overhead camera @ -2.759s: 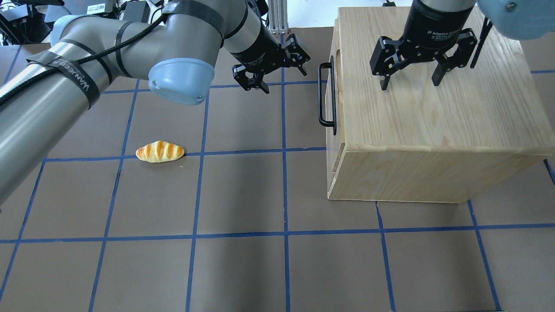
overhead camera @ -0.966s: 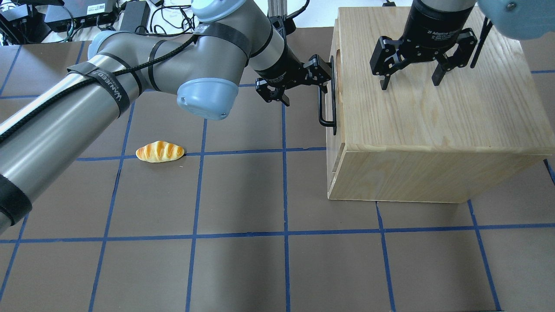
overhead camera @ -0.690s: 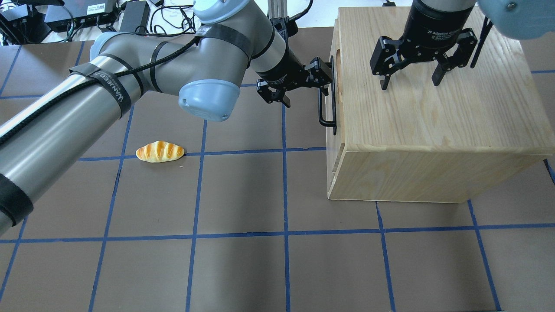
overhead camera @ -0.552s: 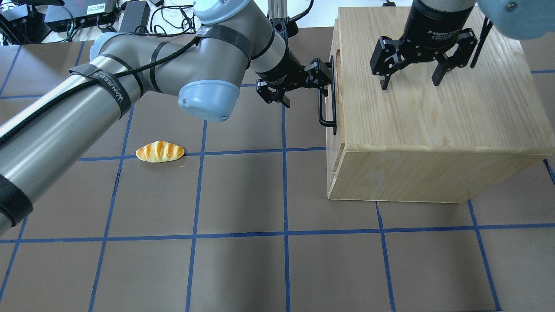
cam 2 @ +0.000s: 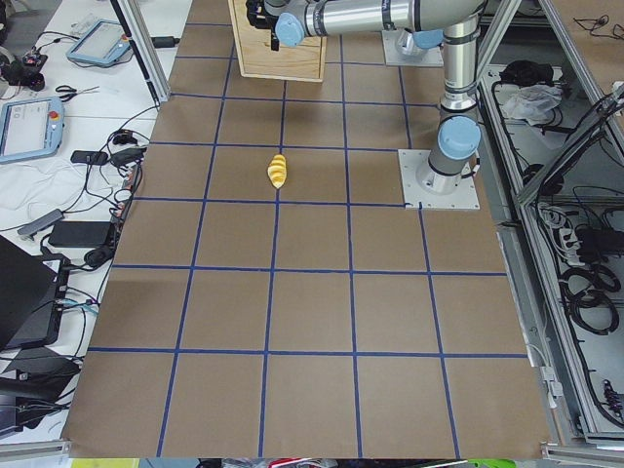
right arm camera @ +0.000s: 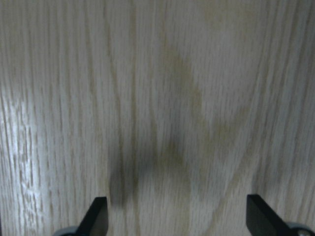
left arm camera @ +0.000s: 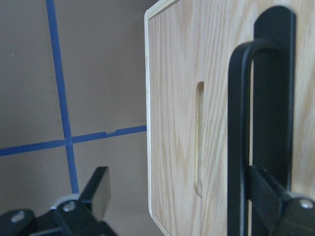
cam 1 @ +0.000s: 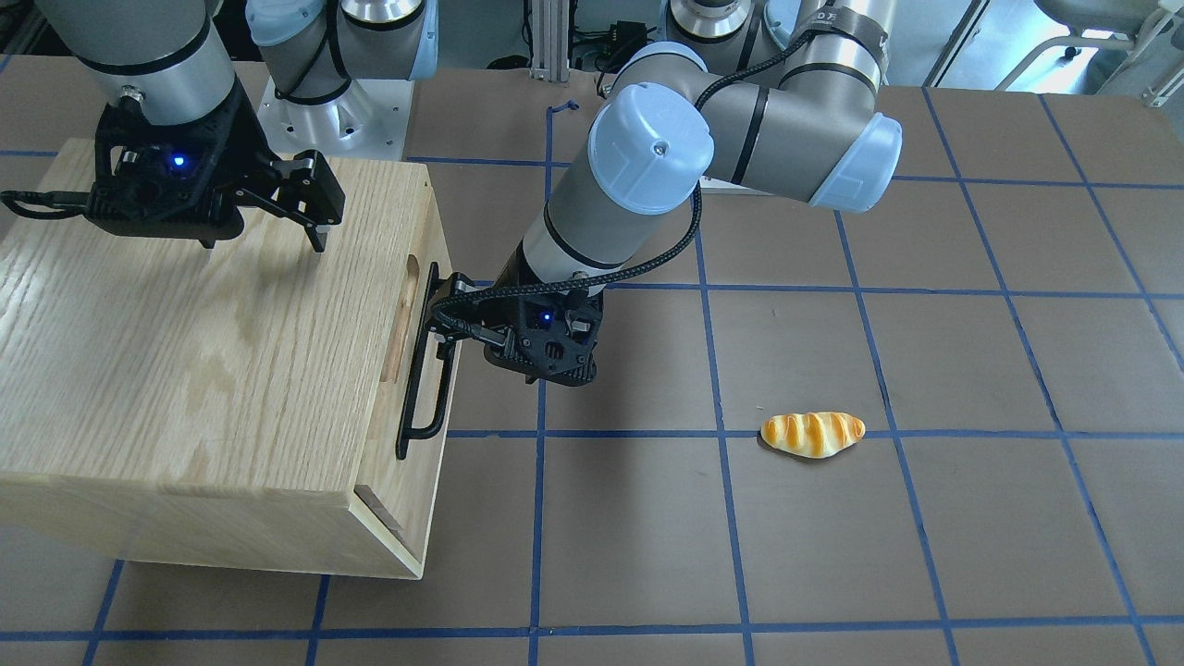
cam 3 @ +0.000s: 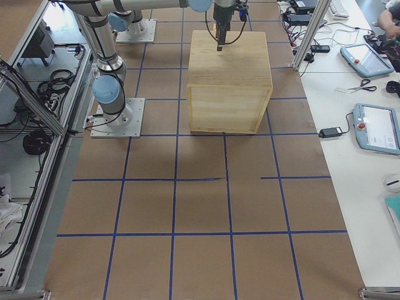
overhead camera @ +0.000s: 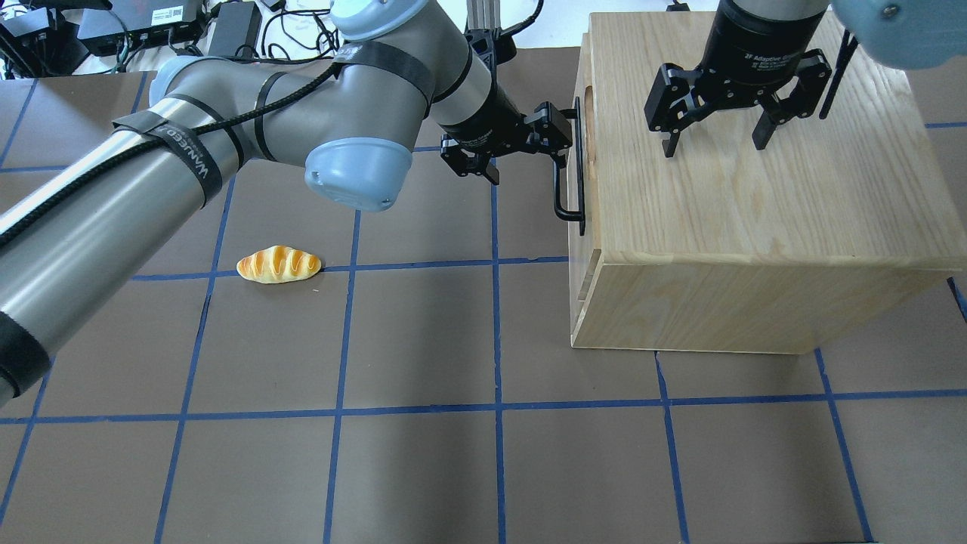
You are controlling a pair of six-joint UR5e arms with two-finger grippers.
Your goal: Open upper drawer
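Note:
The upper drawer front [cam 1: 435, 407] is pale wood, with an oblong cutout [left arm camera: 199, 137] and a long black bar handle [overhead camera: 557, 189], also seen in the left wrist view [left arm camera: 238, 147]. It sits in the oak cabinet [overhead camera: 755, 211]. My left gripper [overhead camera: 525, 155] is open at the far end of the handle. One finger [left arm camera: 280, 206] is tucked behind the bar against the drawer front; the other [left arm camera: 98, 191] hangs free outside it. My right gripper [overhead camera: 715, 147] is open and empty, hovering just above the cabinet top [right arm camera: 179, 216].
A toy bread roll [overhead camera: 278, 264] lies on the brown gridded table, left of the cabinet; it also shows in the front view [cam 1: 812, 434]. A handle-less panel [overhead camera: 583, 291] sits below the upper drawer. The left arm's elbow [overhead camera: 351, 170] hangs over the table.
My left arm swung right from open table to the handle and hooked a finger behind it. In the last half second the gripper and handle shifted slightly left, away from the cabinet. The right gripper has not moved.

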